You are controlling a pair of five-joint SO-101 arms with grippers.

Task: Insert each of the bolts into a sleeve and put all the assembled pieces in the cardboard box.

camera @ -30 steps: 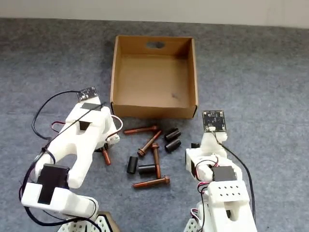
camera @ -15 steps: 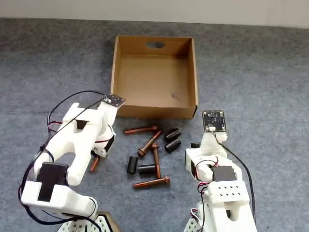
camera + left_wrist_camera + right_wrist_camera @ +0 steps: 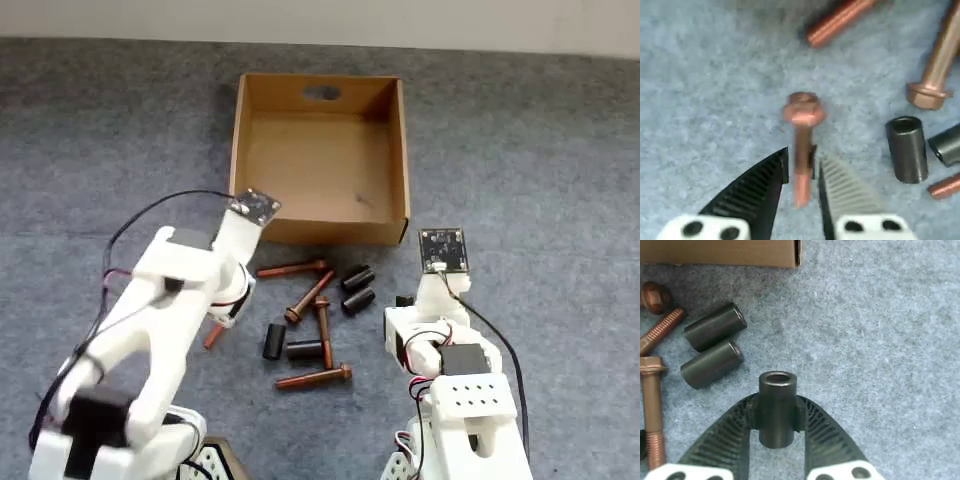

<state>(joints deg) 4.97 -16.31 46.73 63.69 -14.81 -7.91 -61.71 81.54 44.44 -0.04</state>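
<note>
Copper bolt sits between the opening jaws of my left gripper, black sleeve clamped in my right gripper, both just before the cardboard box, where I see nothing assembled yet.

From my station I saw a counter covered in grey, felt-like carpet with a fuzzy, faintly mottled nap. On the wrist feeds the same fibres looked short and matted. Beyond the counter's far edge ran a pale, plain band, wall or backdrop, I could not tell which. At the counter's near edge a small brown corner poked in, with too little of it showing for me to name it.
</note>
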